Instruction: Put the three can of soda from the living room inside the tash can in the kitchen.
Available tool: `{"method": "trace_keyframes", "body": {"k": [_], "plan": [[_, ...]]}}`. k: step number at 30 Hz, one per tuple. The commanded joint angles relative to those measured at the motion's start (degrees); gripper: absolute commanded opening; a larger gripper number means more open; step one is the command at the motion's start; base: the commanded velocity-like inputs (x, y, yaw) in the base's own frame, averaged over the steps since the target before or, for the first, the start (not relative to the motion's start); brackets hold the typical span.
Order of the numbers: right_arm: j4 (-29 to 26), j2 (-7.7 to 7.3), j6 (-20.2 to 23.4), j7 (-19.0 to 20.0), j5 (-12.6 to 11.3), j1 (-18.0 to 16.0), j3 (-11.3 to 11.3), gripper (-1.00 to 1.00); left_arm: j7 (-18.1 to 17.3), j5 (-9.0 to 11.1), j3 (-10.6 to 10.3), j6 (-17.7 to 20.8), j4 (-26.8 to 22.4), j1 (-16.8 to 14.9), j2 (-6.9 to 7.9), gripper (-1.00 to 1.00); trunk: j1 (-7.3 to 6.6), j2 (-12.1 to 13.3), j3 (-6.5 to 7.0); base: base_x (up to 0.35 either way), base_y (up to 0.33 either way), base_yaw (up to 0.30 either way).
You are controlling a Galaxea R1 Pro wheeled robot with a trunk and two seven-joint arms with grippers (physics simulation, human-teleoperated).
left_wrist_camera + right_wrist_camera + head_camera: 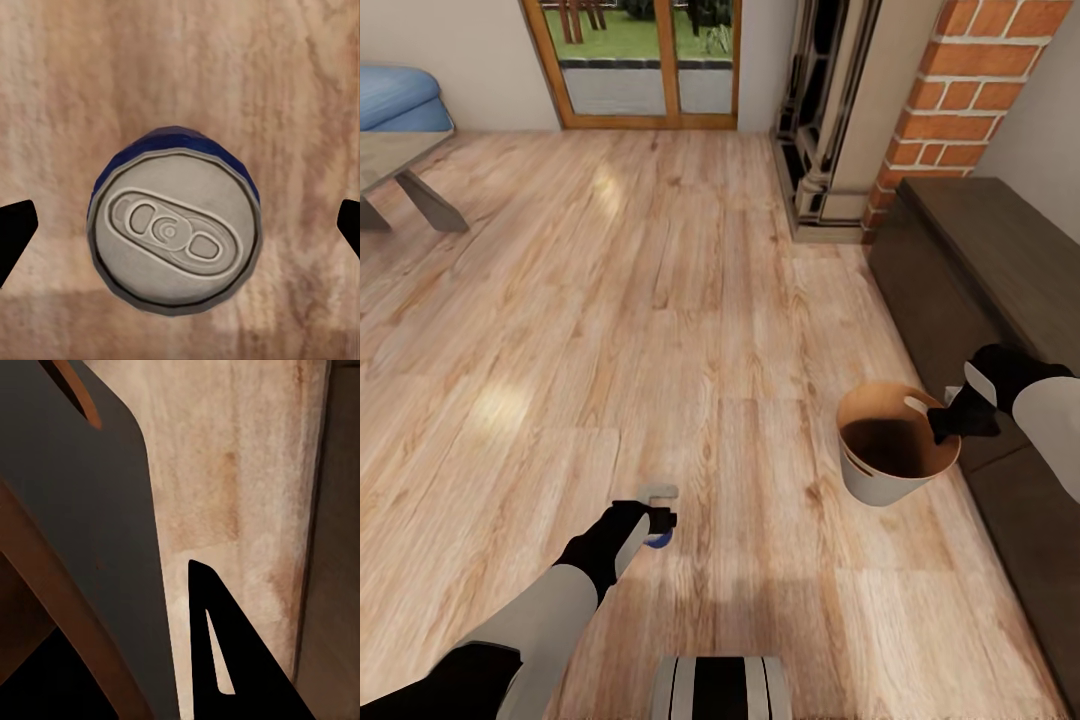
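One can of soda stands upright on the wood floor, blue-sided with a grey metal top. My left gripper hovers right above it, open, its dark fingertips spread wide to either side and not touching. The tash can, pale grey outside and coppery brown inside, sits at the right beside a low cabinet. My right gripper is shut on its rim; in the right wrist view one finger lies outside the bin wall.
A dark wooden low cabinet runs along the right, with a brick fireplace behind it. Wood-framed glass doors are at the back; a coffee table and blue sofa at far left. Open floor lies between.
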Motion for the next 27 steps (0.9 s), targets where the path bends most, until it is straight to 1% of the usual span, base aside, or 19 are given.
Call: {"method": "trace_keyframes", "body": {"k": [1, 15, 18, 23, 25, 26, 27], "plan": [[0.0, 0.01, 0.0, 0.0, -0.3, 0.0, -0.2, -1.00, 0.0, 0.0, 0.0, 0.0, 0.0, 0.0, 0.00, 1.00, 0.01, 0.0, -0.31, 0.000, 0.000, 0.000], [0.0, 0.05, 0.0, 0.0, -0.3, 0.0, 0.0, -1.00, 0.0, 0.1, 0.0, 0.0, 0.0, 0.0, 0.00, 1.00, 0.01, 0.0, -1.32, 0.000, 0.000, 0.000], [0.0, 0.08, 0.0, 0.0, -0.3, 0.0, 0.0, -1.00, -0.1, 0.1, 0.0, 0.0, 0.0, 0.0, 0.00, 1.00, 0.08, -0.1, -2.12, 0.000, 0.000, 0.000], [0.0, 0.05, 0.0, 0.0, -0.3, 0.0, 0.0, -1.00, -0.1, 0.1, 0.0, 0.0, 0.0, 0.0, 0.00, 1.00, 0.08, -0.1, -2.34, 0.000, 0.000, 0.000], [0.0, 0.02, 0.0, 0.0, -0.2, 0.0, 0.5, -1.00, -0.1, 0.1, 0.0, 0.0, 0.0, 0.0, 0.03, 1.00, 0.08, -0.1, -2.38, 0.000, 0.000, 0.000], [0.0, 0.02, 0.0, 0.0, -0.2, 0.0, 0.8, -1.00, -0.2, 0.1, 0.0, 0.0, 0.0, 0.0, 0.04, -1.00, 0.08, -0.1, -2.40, 0.000, 0.000, 0.000], [0.0, 0.01, 0.0, 0.0, -0.3, 0.0, 1.3, -1.00, -0.3, 0.1, 0.0, 0.0, 0.0, 0.0, 0.06, -1.00, 0.08, -0.1, -2.41, 0.000, 0.000, 0.000]]}}
